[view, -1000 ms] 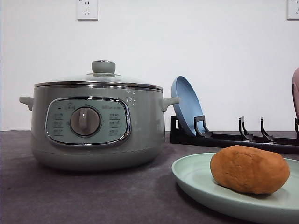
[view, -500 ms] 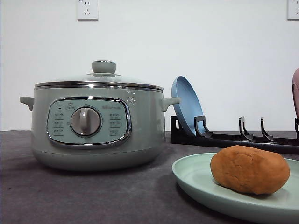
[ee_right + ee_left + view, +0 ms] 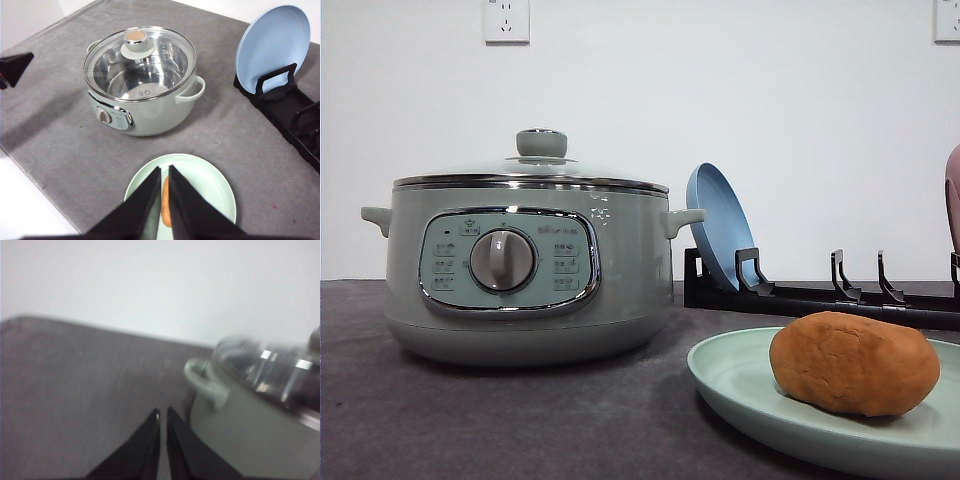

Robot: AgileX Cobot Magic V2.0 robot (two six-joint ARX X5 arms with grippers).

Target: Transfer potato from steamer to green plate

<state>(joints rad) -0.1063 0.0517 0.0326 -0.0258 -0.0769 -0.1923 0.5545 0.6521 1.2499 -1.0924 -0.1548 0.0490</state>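
Note:
The orange-brown potato (image 3: 854, 362) lies on the pale green plate (image 3: 740, 385) at the front right of the table. High above the plate, my right gripper (image 3: 165, 172) is shut and empty, and its fingers hide most of the potato (image 3: 165, 197) on the green plate (image 3: 210, 187). The sage-green steamer (image 3: 520, 270) stands at centre left with its glass lid on; through the lid (image 3: 140, 62) the pot looks empty. My left gripper (image 3: 163, 414) is shut, empty, and hangs over the cloth beside the steamer's side handle (image 3: 205, 382).
A blue plate (image 3: 718, 225) stands upright in a black dish rack (image 3: 820, 295) behind the green plate. A grey cloth (image 3: 520, 420) covers the table. The table's front edge (image 3: 45, 187) runs in front of the steamer and green plate. A pinkish object (image 3: 953, 195) shows at the far right.

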